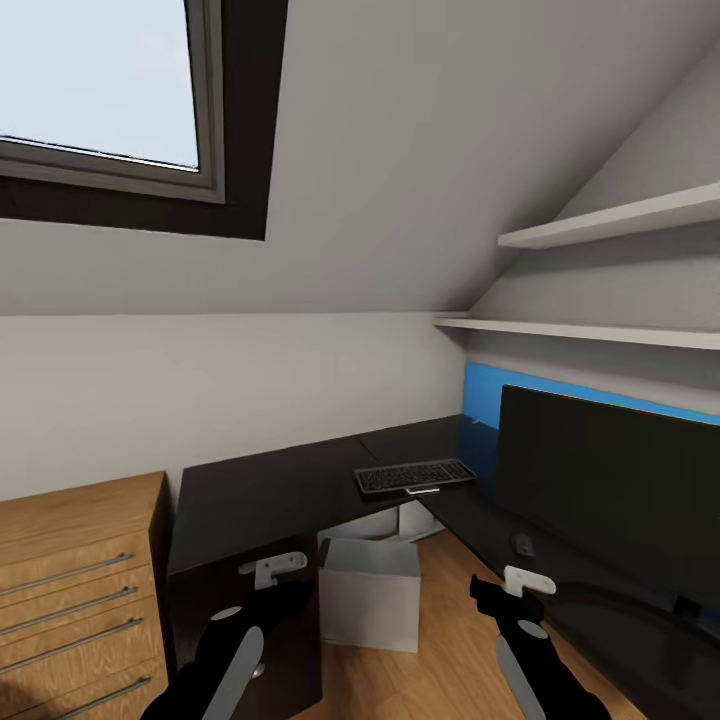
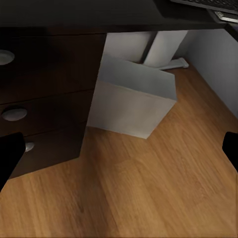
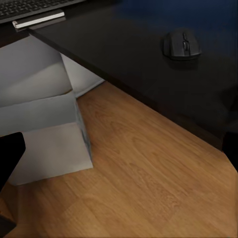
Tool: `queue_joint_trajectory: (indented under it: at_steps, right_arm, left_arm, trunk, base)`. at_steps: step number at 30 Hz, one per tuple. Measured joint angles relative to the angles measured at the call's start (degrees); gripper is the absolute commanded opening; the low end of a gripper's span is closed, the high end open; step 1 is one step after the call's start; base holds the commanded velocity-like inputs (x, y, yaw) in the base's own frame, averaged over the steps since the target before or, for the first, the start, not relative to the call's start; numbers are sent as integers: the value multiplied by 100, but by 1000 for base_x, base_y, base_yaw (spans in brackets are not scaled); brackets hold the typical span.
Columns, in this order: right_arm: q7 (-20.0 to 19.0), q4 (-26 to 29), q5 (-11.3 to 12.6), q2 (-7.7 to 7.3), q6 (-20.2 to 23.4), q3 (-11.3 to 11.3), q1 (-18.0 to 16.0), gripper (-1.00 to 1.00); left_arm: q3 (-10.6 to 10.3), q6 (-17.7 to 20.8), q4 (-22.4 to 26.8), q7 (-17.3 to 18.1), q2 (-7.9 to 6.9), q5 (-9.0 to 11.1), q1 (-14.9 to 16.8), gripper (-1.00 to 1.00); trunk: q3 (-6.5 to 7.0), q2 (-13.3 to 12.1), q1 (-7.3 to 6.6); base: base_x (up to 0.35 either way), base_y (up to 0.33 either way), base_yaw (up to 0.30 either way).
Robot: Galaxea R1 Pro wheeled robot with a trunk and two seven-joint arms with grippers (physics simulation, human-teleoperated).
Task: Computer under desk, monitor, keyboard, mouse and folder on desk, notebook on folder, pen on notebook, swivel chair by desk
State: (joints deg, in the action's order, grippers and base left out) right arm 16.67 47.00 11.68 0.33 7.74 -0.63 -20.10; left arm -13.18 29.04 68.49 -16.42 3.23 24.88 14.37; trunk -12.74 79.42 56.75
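Note:
The black L-shaped desk (image 1: 260,495) fills the room's corner. On it the keyboard (image 1: 415,476) lies at the inner corner, with the slim silvery pen (image 1: 423,490) along its front edge. The black monitor (image 1: 610,480) stands on the right wing, the dark mouse (image 1: 522,543) (image 3: 181,44) before it. The white computer (image 1: 370,590) (image 2: 131,101) stands on the floor under the desk. My left gripper (image 1: 272,570) (image 2: 119,153) hangs open before the desk's drawer unit (image 2: 44,74). My right gripper (image 1: 520,585) (image 3: 119,153) is open, short of the mouse. Folder, notebook and swivel chair are out of view.
A light wooden drawer chest (image 1: 80,590) stands left of the desk. White wall shelves (image 1: 610,225) hang above the monitor under the sloped ceiling, and a skylight (image 1: 100,80) is at upper left. Wood plank floor (image 3: 148,173) lies between the desk wings.

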Motion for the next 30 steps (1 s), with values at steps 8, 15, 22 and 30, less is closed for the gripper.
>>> queue_joint_trajectory:
  at_steps: [8,15,22,30]
  right_arm:
    - [0,0,0,3,5,1,0,100]
    - [0,0,0,3,4,1,0,100]
    - [0,0,0,3,3,0,0,100]
    - [0,0,0,0,6,0,0,100]
  left_arm:
    - [0,-2,-1,0,-12,-12,0,100]
    - [-1,-1,-1,0,-13,-17,0,100]
    - [-2,-1,-1,0,-13,-30,0,100]
    - [-7,-2,-1,3,-10,-147,0,100]
  trunk:
    - [1,0,0]
    - [1,0,0]
    - [1,0,-3]
    - [1,0,-3]
  base:
    - [0,0,-5]
    - [0,0,0]
    - [86,0,0]
    - [223,0,0]
